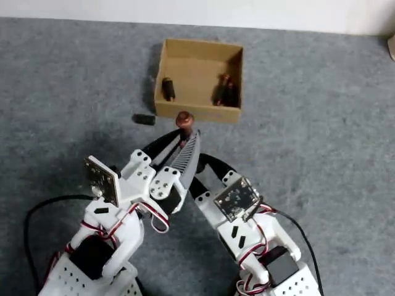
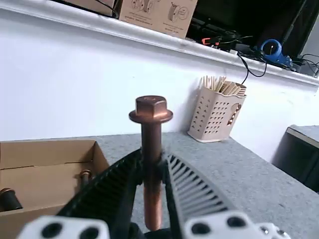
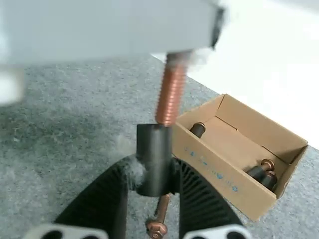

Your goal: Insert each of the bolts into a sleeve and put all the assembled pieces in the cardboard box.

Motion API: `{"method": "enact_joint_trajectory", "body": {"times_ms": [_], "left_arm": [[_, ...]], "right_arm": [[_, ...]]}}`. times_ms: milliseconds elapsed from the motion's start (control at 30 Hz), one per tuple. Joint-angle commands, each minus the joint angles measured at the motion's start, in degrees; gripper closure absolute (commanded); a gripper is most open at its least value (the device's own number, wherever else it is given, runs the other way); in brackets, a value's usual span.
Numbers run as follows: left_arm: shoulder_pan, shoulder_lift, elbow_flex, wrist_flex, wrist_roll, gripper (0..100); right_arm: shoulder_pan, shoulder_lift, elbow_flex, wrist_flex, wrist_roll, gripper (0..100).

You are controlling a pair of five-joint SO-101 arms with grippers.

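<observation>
Fig.: Left hand (image 2: pixel 152 164) clenched on upright copper hex-head bolt (image 2: pixel 151 112). Right hand (image 3: pixel 154 169) grips black cylindrical sleeve (image 3: pixel 154 149) below, bolt tip at sleeve mouth. We see both just in front of brown cardboard box (image 1: pixel 197 112), w/ three assembled pcs (image 1: pixel 167 88) inside. Spare black sleeve (image 1: pixel 144 119) lies on grey surface (image 1: pixel 321 123) beside box.

The left tool (image 2: pixel 152 160) grips a copper bolt (image 2: pixel 151 130) upright near the cardboard box (image 2: pixel 50 153).
</observation>
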Motion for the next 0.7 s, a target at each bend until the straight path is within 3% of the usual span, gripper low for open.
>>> {"method": "enact_joint_trajectory", "body": {"times_ms": [0,233,667], "left_arm": [[-1.10,-0.57,-0.22,-2.11,0.00,99],[-6.90,-0.84,1.45,-2.02,6.24,99],[-1.98,-0.84,7.43,-2.02,6.33,99]], "right_arm": [[-0.57,-0.84,-0.48,0.04,-0.79,99.5],[-0.48,-0.84,-0.40,0.04,-0.79,99.5],[-0.22,-0.84,-0.48,-0.13,-0.79,99.5]]}}
